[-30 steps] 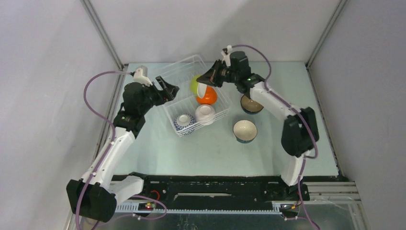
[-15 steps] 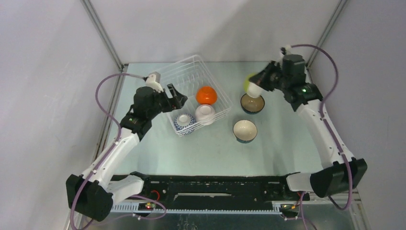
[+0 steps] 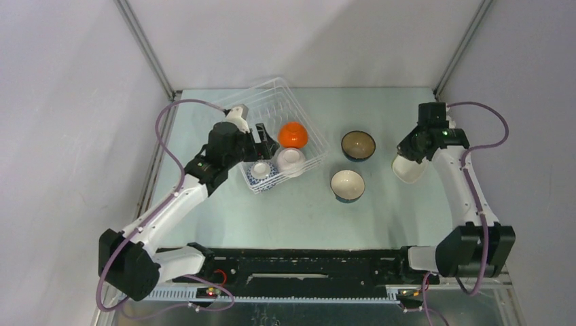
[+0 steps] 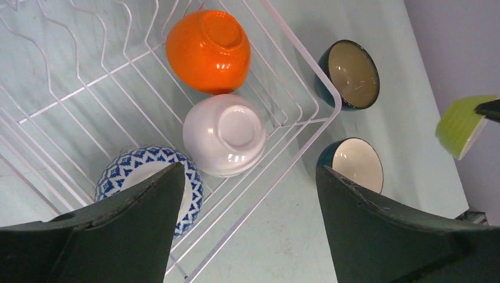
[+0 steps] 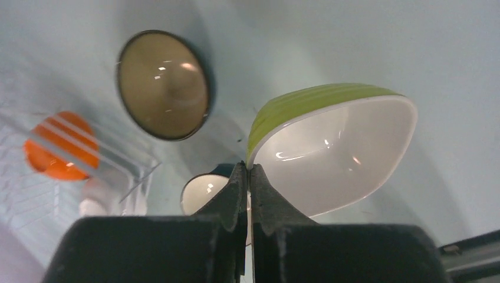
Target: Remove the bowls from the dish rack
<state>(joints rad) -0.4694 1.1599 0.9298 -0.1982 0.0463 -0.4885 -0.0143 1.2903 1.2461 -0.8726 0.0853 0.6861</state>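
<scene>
The white wire dish rack holds an orange bowl, a white bowl and a blue-and-white bowl, all upside down or tilted. My left gripper is open above the rack's near corner. My right gripper is shut on the rim of the lime green bowl, held at the right well above the table. Two dark-outside bowls stand upright on the table, one brown inside, one cream inside.
The pale green table is bounded by grey walls at the left, back and right. A black rail runs along the near edge between the arm bases.
My right gripper carried the lime green bowl out of the rack, rightward past the two standing bowls, and lowered it at the right. My left gripper moved right over the rack.
</scene>
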